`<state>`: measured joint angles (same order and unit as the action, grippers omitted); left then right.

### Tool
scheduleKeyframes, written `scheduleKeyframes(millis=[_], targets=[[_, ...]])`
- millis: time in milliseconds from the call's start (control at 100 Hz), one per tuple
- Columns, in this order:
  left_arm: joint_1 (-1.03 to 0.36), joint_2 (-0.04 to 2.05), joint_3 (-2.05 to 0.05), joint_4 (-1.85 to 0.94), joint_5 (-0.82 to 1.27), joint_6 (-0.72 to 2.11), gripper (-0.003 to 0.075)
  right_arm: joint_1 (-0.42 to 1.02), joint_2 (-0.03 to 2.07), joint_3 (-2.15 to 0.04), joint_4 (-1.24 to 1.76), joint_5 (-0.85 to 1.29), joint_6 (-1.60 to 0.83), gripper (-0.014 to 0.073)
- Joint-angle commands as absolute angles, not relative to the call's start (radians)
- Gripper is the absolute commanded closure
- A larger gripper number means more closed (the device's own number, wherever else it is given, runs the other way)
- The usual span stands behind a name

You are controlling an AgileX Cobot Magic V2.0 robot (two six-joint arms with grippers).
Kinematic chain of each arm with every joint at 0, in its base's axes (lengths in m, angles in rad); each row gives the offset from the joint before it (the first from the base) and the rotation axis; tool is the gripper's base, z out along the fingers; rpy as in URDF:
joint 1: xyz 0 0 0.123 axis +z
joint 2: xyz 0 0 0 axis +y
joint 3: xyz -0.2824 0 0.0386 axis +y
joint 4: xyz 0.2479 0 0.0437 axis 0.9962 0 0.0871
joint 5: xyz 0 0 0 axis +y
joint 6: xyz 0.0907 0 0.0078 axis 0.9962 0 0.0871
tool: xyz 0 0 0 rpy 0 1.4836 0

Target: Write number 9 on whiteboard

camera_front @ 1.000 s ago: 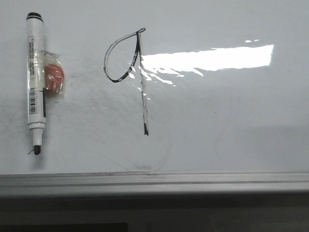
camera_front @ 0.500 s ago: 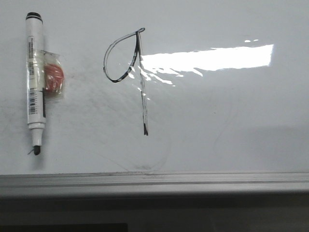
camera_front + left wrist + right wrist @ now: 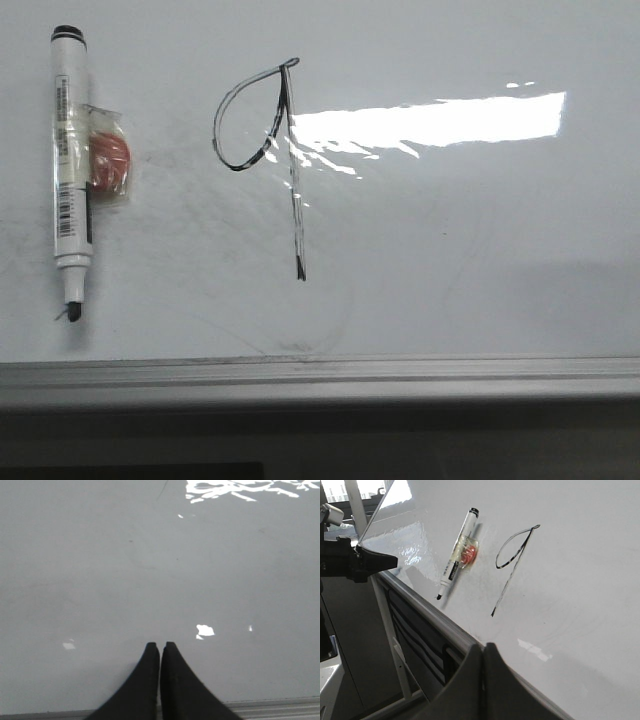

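the number 9 (image 3: 262,150) is seen drawn on the whiteboard (image 3: 480,260), its long stem running far to near, so the task is judged done. a marker (image 3: 70,170) is laid well left of it, uncapped, parallel to the stem, released by both arms. the left gripper (image 3: 160,650) and right gripper (image 3: 483,650) are pressed closed on nothing. the left arm is judged nearer the marker.
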<state>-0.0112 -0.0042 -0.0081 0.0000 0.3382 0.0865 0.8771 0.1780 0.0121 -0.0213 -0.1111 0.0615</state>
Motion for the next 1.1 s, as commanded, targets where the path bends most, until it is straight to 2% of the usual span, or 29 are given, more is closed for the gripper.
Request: scheduleKeyframes(millis=[0,580,750,900,1090], targets=[[-0.020,-0.034,0.034,0.000,0.298,0.078,0.0741,0.879,0.186,0.022,-0.031,-0.185,0.057,0.0657],[-0.020,-0.034,0.034,0.000,0.298,0.078,0.0741,0.847,0.186,0.022,-0.031,-0.178,0.057,0.0657],[-0.020,-0.034,0.034,0.000,0.298,0.078,0.0741,0.654,0.186,0.022,-0.031,-0.156,0.057,0.0657],[-0.020,-0.034,0.034,0.000,0.298,0.078,0.0741,0.388,0.182,0.022,-0.051,-0.085,0.042,0.0657],[-0.020,-0.034,0.034,0.000,0.298,0.078,0.0741,0.095,0.029,0.022,-0.009,0.108,0.027,0.0657]])
